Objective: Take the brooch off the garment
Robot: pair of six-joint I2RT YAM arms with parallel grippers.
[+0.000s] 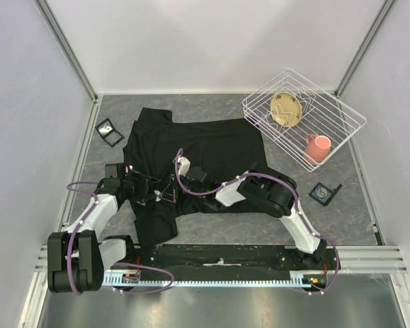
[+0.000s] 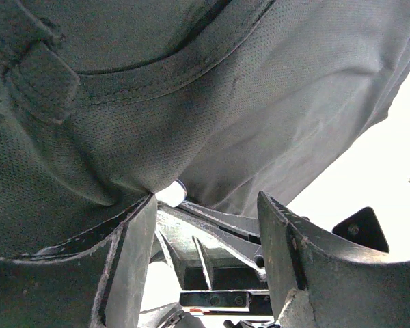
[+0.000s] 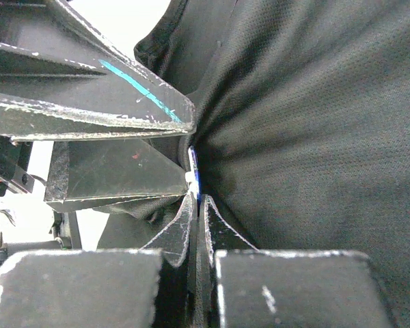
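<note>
The brooch (image 3: 193, 171), a small white-and-blue piece, sits edge-on against the garment (image 1: 212, 147) at the lower left of the black T-shirt, where the cloth puckers into a tight cone around it. The right gripper (image 3: 193, 205) has its fingers pressed all but together and appears to pinch the brooch at its very tips, though the contact is too close and dark to be sure. The brooch lies straight ahead of those fingers, its long axis in line with the slit between them, so a pull straight back along the right arm looks like the move that matters. From the opposite side, the left gripper (image 2: 205, 198) is spread wide, the brooch (image 2: 172, 193) showing just beside the tip of one finger, with fabric lying behind that finger. Seen from above, the right gripper (image 1: 169, 186) and left gripper (image 1: 150, 186) meet nose to nose over the shirt on the grey counter (image 1: 212, 225), well apart from a wire basket (image 1: 342, 119) at the far right.
</note>
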